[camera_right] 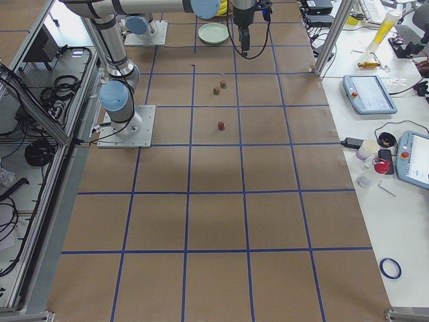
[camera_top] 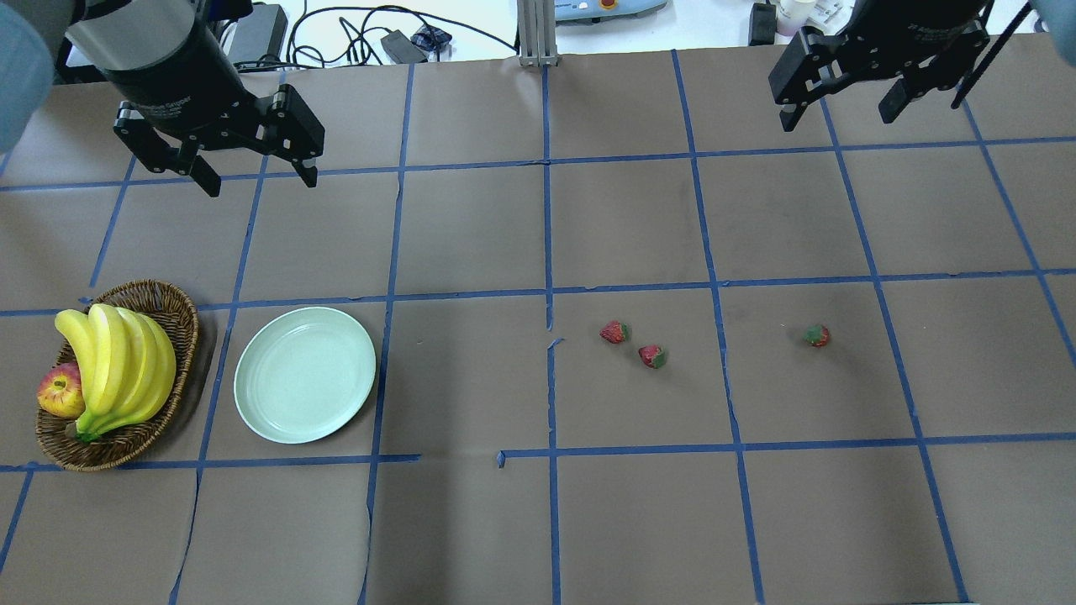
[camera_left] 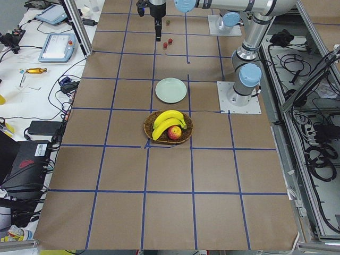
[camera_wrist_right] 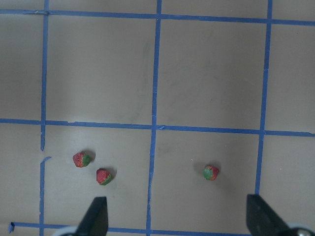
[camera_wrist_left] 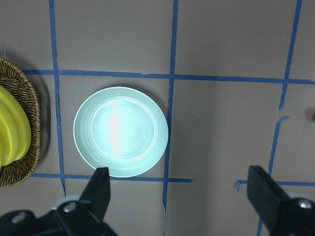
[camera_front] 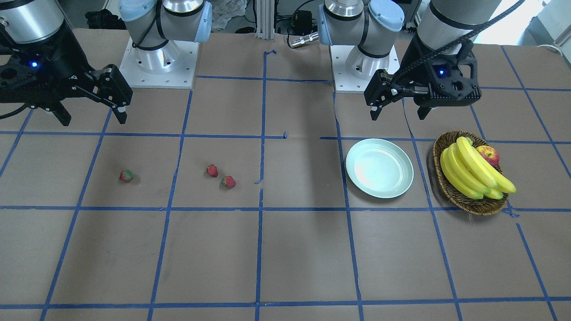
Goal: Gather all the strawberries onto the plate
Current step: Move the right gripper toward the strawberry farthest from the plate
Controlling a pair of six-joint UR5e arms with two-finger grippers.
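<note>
I have not started yet. The plate (camera_top: 304,374) sits bare toward the worktop's left edge. All three strawberries (camera_top: 614,332) (camera_top: 652,356) (camera_top: 816,335) lie toward the right edge. My left claw (camera_top: 262,181) and right claw (camera_top: 836,118) are wide, holding nothing.

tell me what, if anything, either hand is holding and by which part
Nothing is held. The left hand and the right hand both hang open above the table, and the three strawberries lie on it.
</note>
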